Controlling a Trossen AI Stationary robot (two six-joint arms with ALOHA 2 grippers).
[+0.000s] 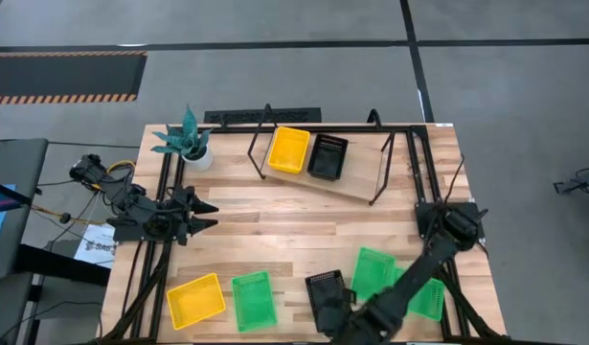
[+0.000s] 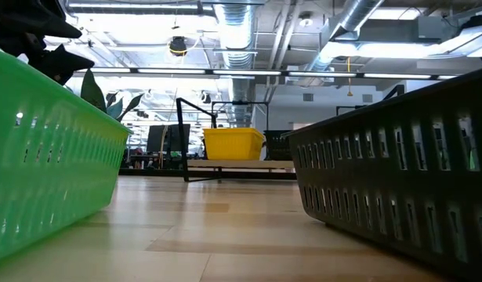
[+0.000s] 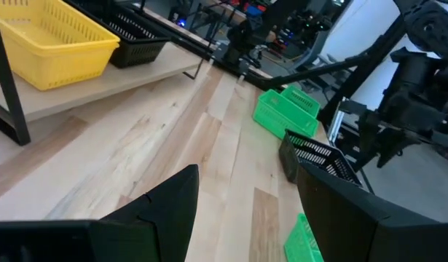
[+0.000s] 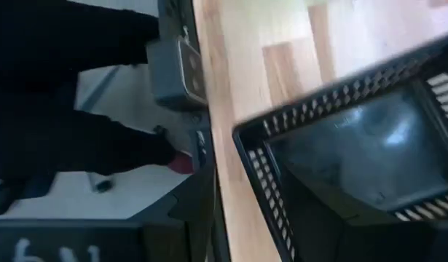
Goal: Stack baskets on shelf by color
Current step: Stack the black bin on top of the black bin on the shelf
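High view looks straight down on a slatted wooden table. At far left the left gripper hovers over the table's left edge, its fingers spread apart and holding nothing. Just behind it, at the back left corner, stands a small potted plant. Near the front edge, left of centre, a yellow basket lies beside a green basket, close together but apart.

At the back centre sits the shelf, a light board on thin black wire legs, tilted a little. On it rest a yellow shelf basket and, touching its right side, a black shelf basket; the board's right part is bare.

At the front, right of centre, a black basket lies at the table's edge with the right gripper over it. The right wrist view shows this basket's rim directly in front of the fingers, but whether they grip it cannot be told. To the right lie two more green baskets, the arm crossing between them.
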